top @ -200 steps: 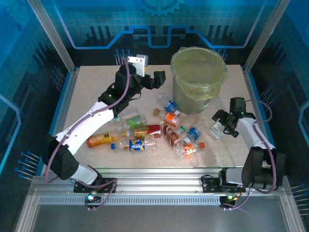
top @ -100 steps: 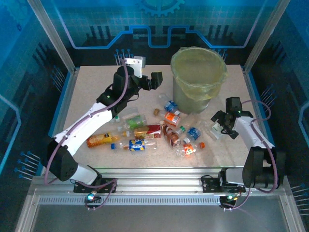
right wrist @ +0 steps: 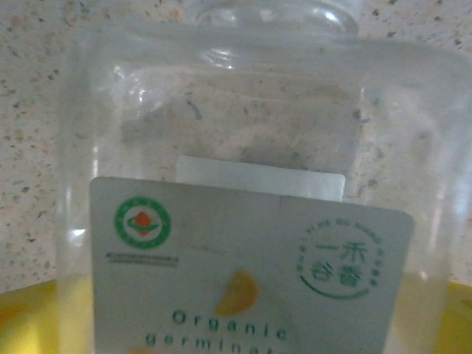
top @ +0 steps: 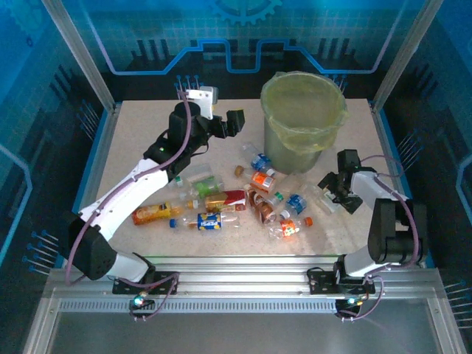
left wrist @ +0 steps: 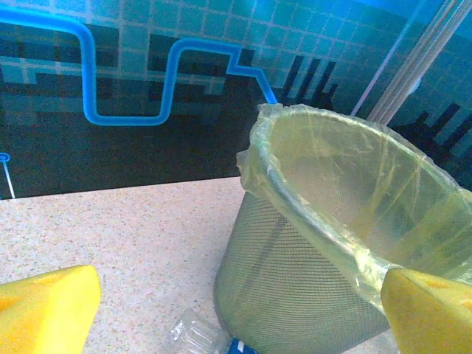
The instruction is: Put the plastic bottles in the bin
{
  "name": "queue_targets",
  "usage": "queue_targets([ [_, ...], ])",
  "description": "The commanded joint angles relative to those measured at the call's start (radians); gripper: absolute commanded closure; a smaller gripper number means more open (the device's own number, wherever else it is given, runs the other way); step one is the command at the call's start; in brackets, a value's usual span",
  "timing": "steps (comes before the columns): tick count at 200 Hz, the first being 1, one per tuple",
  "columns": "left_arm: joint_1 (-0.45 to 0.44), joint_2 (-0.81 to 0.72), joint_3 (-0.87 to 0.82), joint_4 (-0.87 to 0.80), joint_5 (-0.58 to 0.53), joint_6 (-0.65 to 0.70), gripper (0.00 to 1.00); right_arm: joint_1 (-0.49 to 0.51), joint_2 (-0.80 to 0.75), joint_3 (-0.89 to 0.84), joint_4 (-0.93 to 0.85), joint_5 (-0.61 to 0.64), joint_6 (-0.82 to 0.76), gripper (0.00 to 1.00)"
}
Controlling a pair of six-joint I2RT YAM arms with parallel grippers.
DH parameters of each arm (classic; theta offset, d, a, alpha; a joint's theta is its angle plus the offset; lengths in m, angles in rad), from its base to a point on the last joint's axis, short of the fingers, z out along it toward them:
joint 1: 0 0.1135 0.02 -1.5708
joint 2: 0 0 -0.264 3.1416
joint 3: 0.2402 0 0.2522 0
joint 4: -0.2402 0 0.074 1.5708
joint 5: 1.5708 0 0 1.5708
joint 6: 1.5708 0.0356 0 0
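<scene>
The bin (top: pixel 302 118) stands at the back right, its yellowish-green bag folded over the rim; the left wrist view has it close up (left wrist: pixel 332 251). Several plastic bottles lie mid-table, among them an orange one (top: pixel 155 214), a blue-labelled one (top: pixel 210 220) and a green one (top: pixel 204 181). My left gripper (top: pixel 237 122) hangs open and empty left of the bin, yellow pads (left wrist: pixel 44 310) far apart. My right gripper (top: pixel 335 190) is low on the table, open around a clear bottle with a pale label (right wrist: pixel 243 243), yellow pads (right wrist: pixel 22 317) on both sides of it.
A clear bottle with a blue label (left wrist: pixel 195 335) lies against the bin's foot. More bottles sit by the bin base (top: pixel 263 179). Aluminium posts and blue walls enclose the table (top: pixel 133 147), which is bare at the back left.
My left gripper has drawn back a little to the left, away from the bin. My right gripper has moved down onto the clear bottle.
</scene>
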Motion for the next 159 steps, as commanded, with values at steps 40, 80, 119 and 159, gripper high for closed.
queue_targets([
  [40, 0.021, -0.054, -0.034, 0.017, -0.046, -0.018, 0.01, 0.009, 0.029, 0.002, 0.012, 0.030, -0.023, 0.13],
  [80, 0.027, -0.071, -0.056, 0.019, -0.067, -0.024, 0.01, 0.009, -0.077, 0.043, -0.094, 0.119, -0.052, 0.30],
  [119, 0.040, -0.085, -0.078, 0.011, -0.082, -0.062, 0.01, 0.015, -0.252, 0.142, -0.222, 0.190, -0.101, 0.38],
  [159, 0.061, -0.124, -0.137, 0.017, -0.100, -0.108, 0.01, 0.047, -0.406, 0.333, -0.305, 0.229, -0.191, 0.40],
])
